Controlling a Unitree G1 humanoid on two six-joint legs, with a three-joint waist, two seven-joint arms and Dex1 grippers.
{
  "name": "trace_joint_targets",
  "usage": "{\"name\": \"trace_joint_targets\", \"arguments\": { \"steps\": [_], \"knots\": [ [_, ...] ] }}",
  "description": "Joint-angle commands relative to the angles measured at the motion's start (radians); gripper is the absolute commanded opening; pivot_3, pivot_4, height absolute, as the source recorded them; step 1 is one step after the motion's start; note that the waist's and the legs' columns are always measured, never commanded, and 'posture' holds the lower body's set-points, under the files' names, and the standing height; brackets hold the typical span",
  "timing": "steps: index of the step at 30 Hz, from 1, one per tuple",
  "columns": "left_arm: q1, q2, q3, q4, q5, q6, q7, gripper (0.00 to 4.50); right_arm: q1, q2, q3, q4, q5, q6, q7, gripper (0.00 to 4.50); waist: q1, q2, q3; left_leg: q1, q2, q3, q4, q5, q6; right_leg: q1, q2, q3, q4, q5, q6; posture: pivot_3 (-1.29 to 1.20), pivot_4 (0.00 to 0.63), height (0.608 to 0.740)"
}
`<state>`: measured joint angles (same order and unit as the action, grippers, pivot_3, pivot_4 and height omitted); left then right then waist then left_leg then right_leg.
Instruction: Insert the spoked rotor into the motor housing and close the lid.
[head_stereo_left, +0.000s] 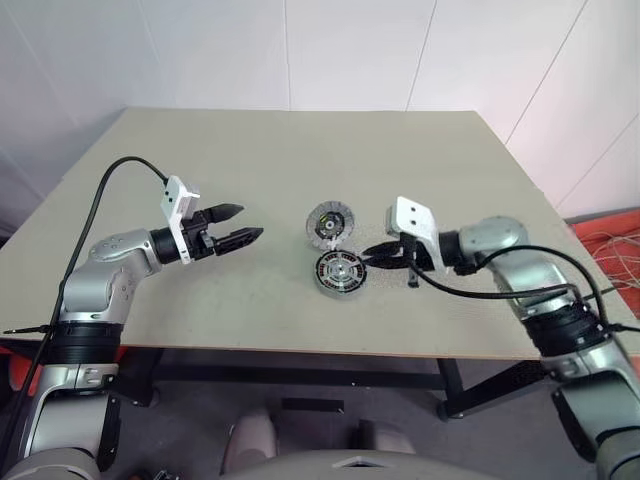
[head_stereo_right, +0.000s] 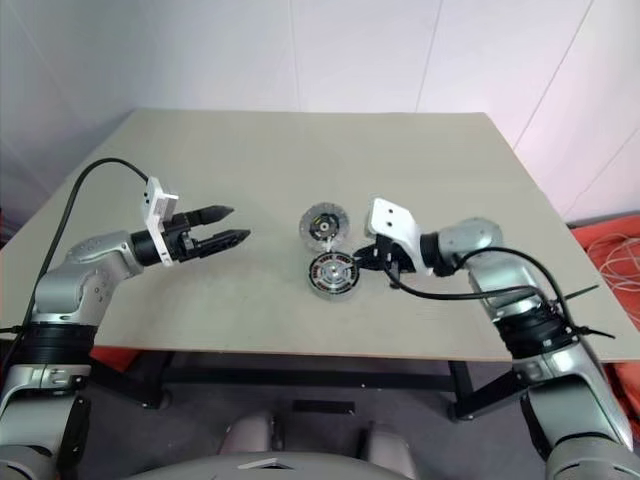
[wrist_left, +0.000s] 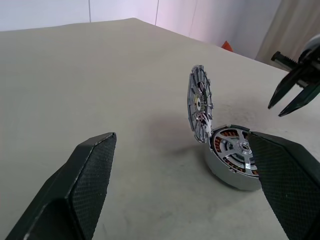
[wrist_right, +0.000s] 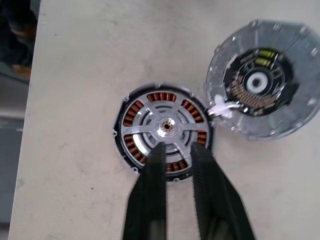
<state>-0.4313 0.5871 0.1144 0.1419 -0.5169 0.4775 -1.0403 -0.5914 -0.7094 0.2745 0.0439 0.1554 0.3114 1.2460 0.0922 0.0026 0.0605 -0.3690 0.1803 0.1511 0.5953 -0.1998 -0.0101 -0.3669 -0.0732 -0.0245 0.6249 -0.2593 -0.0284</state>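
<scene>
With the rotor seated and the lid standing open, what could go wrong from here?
1. The lid stands nearly upright beside the motor housing, seemingly joined by one small link; a sideways push might strain it or drop the lid askew.
2. The right claw, slightly open, hangs to the right of the spoked rotor; a low swing toward the lid could catch it.
3. The housing sits loose on the table while the open left claw is well away, so pressing may slide it.

The spoked rotor (wrist_right: 165, 127) sits inside the motor housing (wrist_right: 127, 150), silver spokes up, copper windings showing between them. The lid (wrist_left: 199, 111) stands open, nearly upright, touching the housing's far edge.
</scene>
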Motion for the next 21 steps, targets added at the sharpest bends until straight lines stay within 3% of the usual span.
{"name": "trace_joint_targets", "arguments": {
  "steps": [1, 8, 14, 21],
  "knots": [
    [0.016, 0.020, 0.026, -0.046, -0.017, -0.024, -0.023, 4.50, -0.091, -0.043, 0.045, 0.044, -0.047, -0.099, 0.115, 1.90, 0.002, 0.000, 0.000, 0.000, 0.000, 0.000, 0.000, 0.000, 0.000, 0.000, 0.000, 0.000, 0.000, 0.000, 0.000, 0.00, 0.000, 0.740],
    [0.059, 0.028, 0.025, -0.076, -0.017, -0.031, -0.021, 4.50, -0.229, -0.059, 0.150, 0.163, -0.145, -0.309, 0.307, 4.36, 0.004, 0.000, 0.000, -0.003, 0.000, 0.000, 0.002, -0.001, 0.003, -0.001, 0.000, -0.001, 0.000, 0.000, 0.000, 0.00, 0.000, 0.740],
    [0.072, 0.025, 0.027, -0.093, -0.021, -0.027, -0.014, 4.50, -0.278, -0.035, 0.227, 0.255, -0.216, -0.505, 0.360, 4.47, 0.002, 0.000, 0.000, -0.003, 0.000, 0.000, 0.003, -0.002, 0.005, -0.001, 0.000, -0.001, 0.001, 0.000, -0.001, 0.00, 0.000, 0.740],
    [0.092, 0.025, 0.038, -0.118, -0.023, -0.031, 0.003, 4.50, -0.381, 0.019, 0.316, 0.450, -0.421, -0.937, 0.216, 4.47, -0.002, 0.000, 0.000, -0.005, 0.000, 0.000, 0.004, -0.002, 0.005, -0.003, 0.000, -0.001, 0.002, 0.000, -0.001, 0.00, 0.000, 0.740]
  ]
}}
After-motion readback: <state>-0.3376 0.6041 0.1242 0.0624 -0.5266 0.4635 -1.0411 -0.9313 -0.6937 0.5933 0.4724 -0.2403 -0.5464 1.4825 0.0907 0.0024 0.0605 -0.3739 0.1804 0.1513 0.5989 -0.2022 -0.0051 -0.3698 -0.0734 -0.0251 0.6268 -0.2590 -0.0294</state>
